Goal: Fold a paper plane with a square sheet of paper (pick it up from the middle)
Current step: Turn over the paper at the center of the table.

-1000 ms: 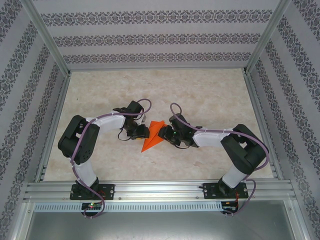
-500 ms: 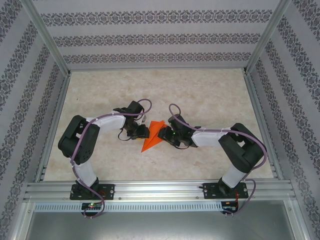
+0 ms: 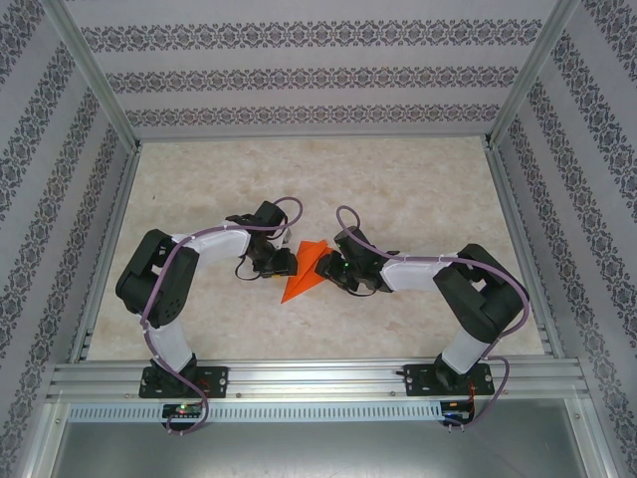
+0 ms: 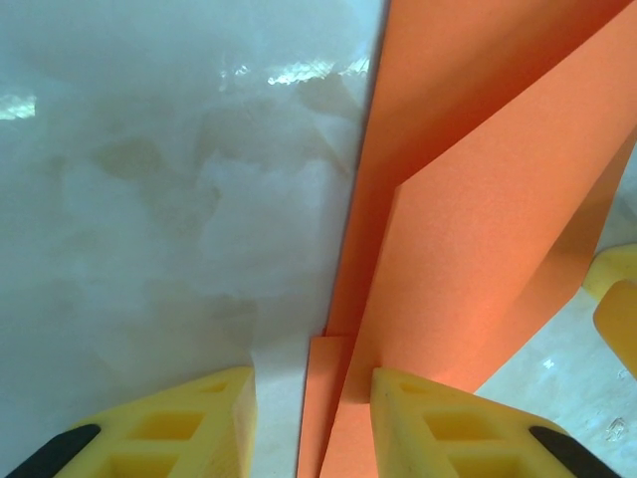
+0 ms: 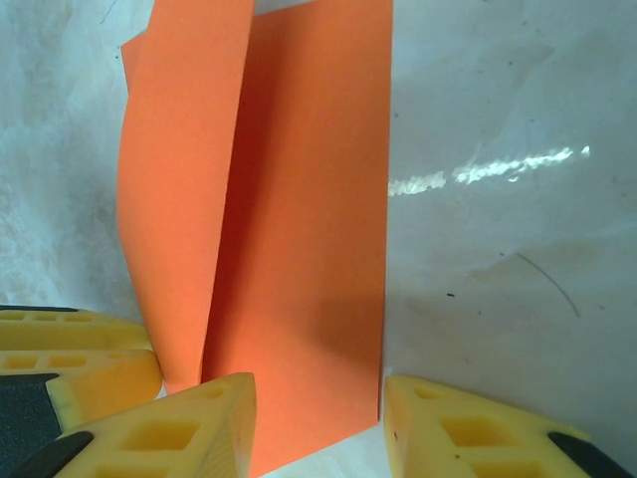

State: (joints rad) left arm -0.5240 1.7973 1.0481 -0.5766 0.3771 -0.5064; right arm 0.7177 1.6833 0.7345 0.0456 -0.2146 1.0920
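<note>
White and black casing is seen on the left arm, which is bent in from the left side of the pale, marbled table top. Its left gripper is lowered near the middle of the table, just beside the left edge of a thin, bright orange paper folded into a narrow pointed shape. The paper is laid on the table between the two grippers, its point turned toward the near left. The right gripper is set at the paper's right side, and the white and black right arm is bent in from the right.

In the left wrist view, the left gripper's yellow fingers are held partly apart, with a clear gap between them. The paper's long edge runs into that gap. One finger is placed over the paper and the other over bare table, and nothing is pinched between the jaws. Overlapping folded layers are shown. The right gripper's yellow fingers are seen just beside the paper's far edge.

In the right wrist view, the right gripper's yellow fingers are likewise held partly apart. The paper is spread across the gap without being clamped, with its straight edge just inside one finger while the other finger overlaps the sheet. One flap appears slightly lifted, and a shadow is cast on the layer below. The left gripper's fingers are seen against that flap.
</note>
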